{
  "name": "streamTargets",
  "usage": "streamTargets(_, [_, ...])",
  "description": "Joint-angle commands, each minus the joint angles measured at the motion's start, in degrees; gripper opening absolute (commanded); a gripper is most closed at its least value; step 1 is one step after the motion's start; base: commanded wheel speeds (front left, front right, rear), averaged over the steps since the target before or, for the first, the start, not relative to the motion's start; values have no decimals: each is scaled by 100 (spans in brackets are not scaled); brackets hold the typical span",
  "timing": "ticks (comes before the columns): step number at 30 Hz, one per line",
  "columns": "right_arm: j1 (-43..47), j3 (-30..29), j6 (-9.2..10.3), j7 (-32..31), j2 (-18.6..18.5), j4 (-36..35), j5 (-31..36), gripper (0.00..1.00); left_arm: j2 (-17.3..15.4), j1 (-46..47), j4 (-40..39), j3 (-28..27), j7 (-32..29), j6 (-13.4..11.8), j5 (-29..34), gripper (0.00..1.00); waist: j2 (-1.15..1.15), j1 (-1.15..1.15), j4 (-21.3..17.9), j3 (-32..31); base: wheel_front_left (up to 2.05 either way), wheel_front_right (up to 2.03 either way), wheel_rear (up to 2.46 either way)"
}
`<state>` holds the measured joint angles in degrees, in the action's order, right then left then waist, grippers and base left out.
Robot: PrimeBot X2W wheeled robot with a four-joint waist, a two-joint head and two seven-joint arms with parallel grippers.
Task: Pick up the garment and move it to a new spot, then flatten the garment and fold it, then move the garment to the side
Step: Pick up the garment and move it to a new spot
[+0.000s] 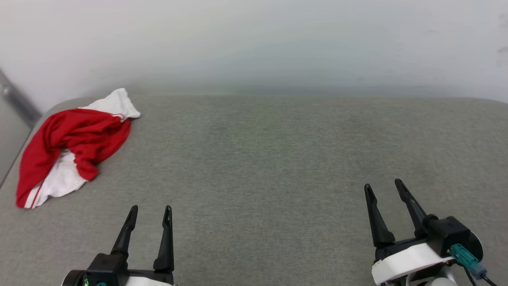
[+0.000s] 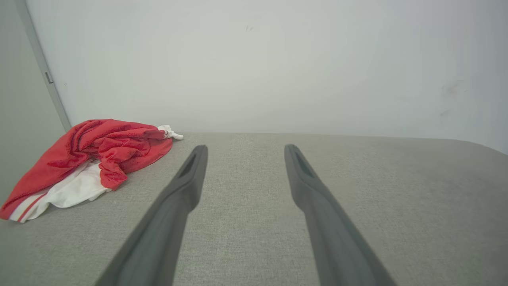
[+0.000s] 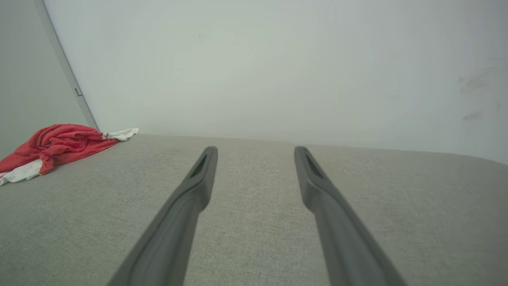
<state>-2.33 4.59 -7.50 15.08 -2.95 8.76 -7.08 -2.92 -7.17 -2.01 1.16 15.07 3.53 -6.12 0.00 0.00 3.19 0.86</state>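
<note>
The garment [image 1: 75, 143], red with white parts and striped trim, lies crumpled in a heap at the far left of the grey fabric surface [image 1: 258, 159]. The left wrist view has the garment [image 2: 95, 155] ahead and to the left of the fingers. From the right wrist it appears as a small heap [image 3: 55, 145] at the far left. My left gripper [image 1: 151, 208] is open at the lower left, nearer me than the garment and apart from it. My right gripper [image 1: 383, 186] is open at the lower right, far from it. Both are empty.
A pale wall [image 1: 254, 43] rises right behind the surface's far edge. A grey vertical strip [image 1: 16, 101] runs along the left corner, just beyond the garment. The surface's left edge passes close beside the heap.
</note>
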Motion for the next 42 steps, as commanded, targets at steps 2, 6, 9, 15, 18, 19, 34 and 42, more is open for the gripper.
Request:
streamTargets(2, [58, 64, 2, 14, 14, -45, -15, 100, 4, -86, -37, -63, 15, 7, 33, 100, 0, 0, 280, -18, 0, 0, 0])
streamTargets(6, [75, 230, 2, 14, 14, -86, -51, 100, 5, -115, -58, -93, 15, 28, 57, 100, 0, 0, 576, -34, 0, 0, 0])
streamTargets(9, [93, 317, 2, 13, 14, -118, -87, 100, 4, -132, -118, -157, 16, 14, 108, 100, 0, 0, 799, -48, 0, 0, 0])
streamTargets(15, [143, 423, 2, 14, 14, -146, -156, 100, 4, -184, -173, -205, 15, 13, 145, 100, 0, 0, 1222, -89, 0, 0, 0])
streamTargets(18, [136, 455, 2, 14, 14, -159, -191, 100, 5, -172, -253, -221, 15, -67, 58, 100, 0, 0, 1435, -93, 0, 0, 0])
streamTargets(19, [128, 469, 2, 14, 14, -161, -205, 100, 5, -177, -265, -224, 15, -84, -6, 100, 0, 0, 1500, -95, 0, 0, 0])
streamTargets(34, [194, 533, 2, 14, 14, -208, -309, 100, 5, -277, -286, -237, 15, 107, -17, 100, 0, 0, 2025, -188, 0, 0, 0])
streamTargets(42, [207, 562, 2, 14, 14, -220, -313, 100, 5, -295, -263, -194, 15, 143, -56, 100, 0, 0, 2101, -167, 0, 0, 0])
